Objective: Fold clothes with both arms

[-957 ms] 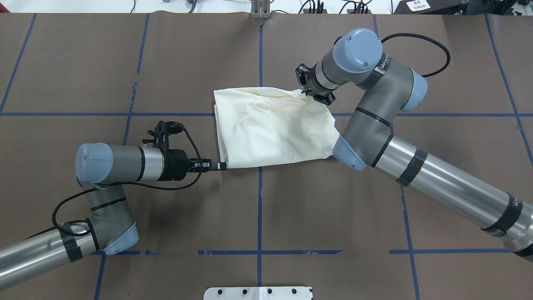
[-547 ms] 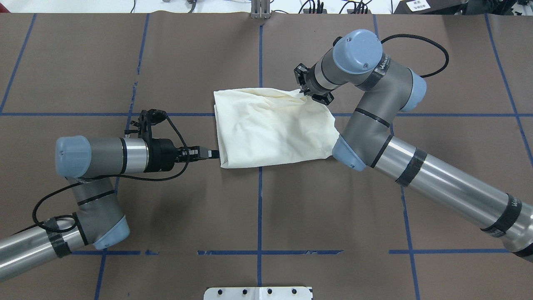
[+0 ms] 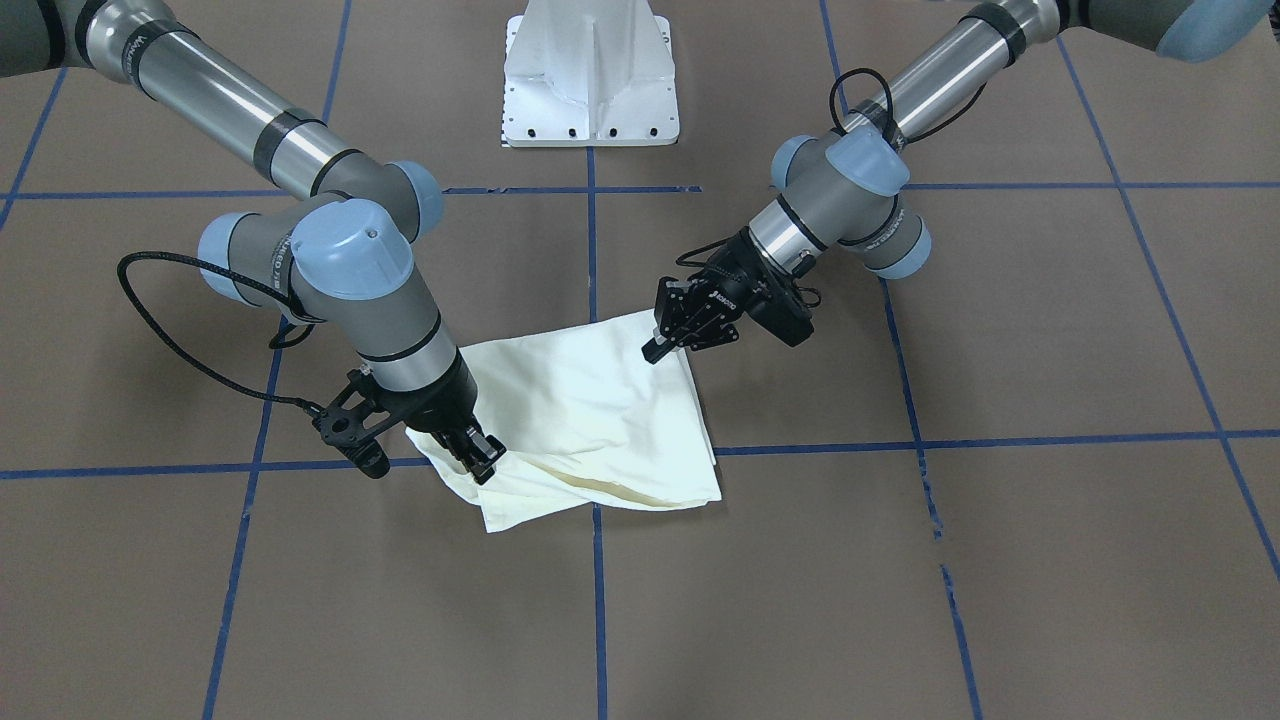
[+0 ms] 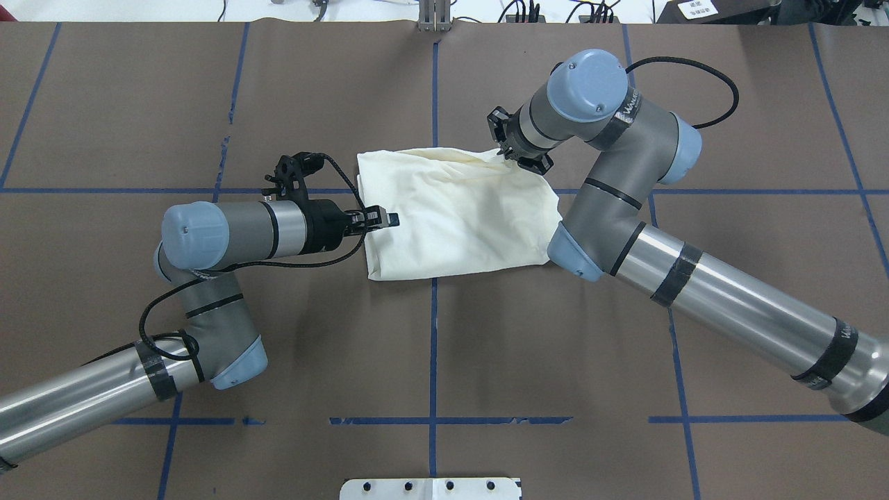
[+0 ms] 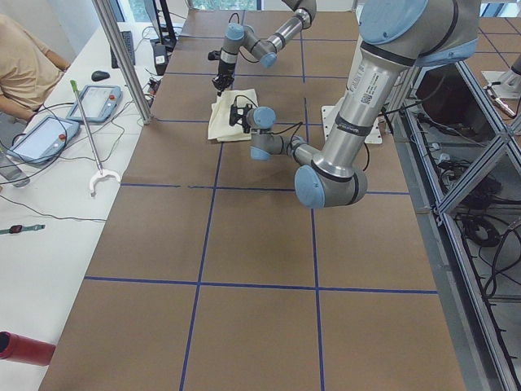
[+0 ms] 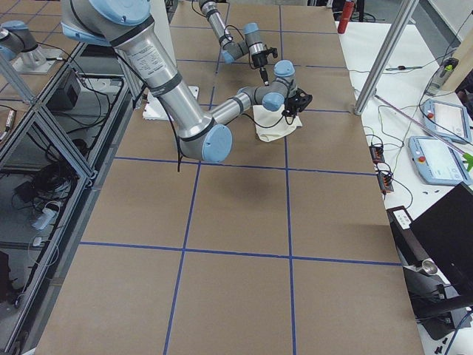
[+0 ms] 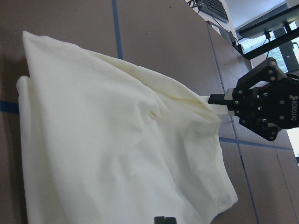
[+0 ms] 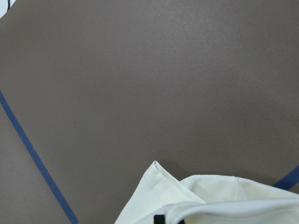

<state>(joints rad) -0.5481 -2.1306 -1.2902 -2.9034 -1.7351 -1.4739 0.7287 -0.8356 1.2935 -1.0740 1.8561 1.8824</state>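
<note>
- Pinched the shirt (image 4: 458,215) at its far right corner with the right gripper (image 4: 510,154), fingers closed on the cloth and a ridge of folds drawn up from that point.
- Hung the left gripper (image 4: 390,219) low over the shirt's left edge, fingers close together with nothing seen between them; could not tell whether touching the cloth.
- Lay between the two grippers as a rough folded rectangle, plain cream side up, wrinkled most toward the pinched corner and flatter toward the near edge.
- Sat across a crossing of blue tape lines (image 4: 433,333), with more cloth to the right of the middle line than to the left.
- Rested on a brown table (image 4: 555,333) gridded with that tape, well apart from the white base (image 3: 590,80) at the robot's edge.
- Found along the operators' side a white bench (image 5: 32,212) with two tablets (image 5: 94,103), cables, a hooked pole (image 5: 88,134) and a red cylinder (image 5: 24,349), and a seated person (image 5: 24,69) at its far end.
</note>
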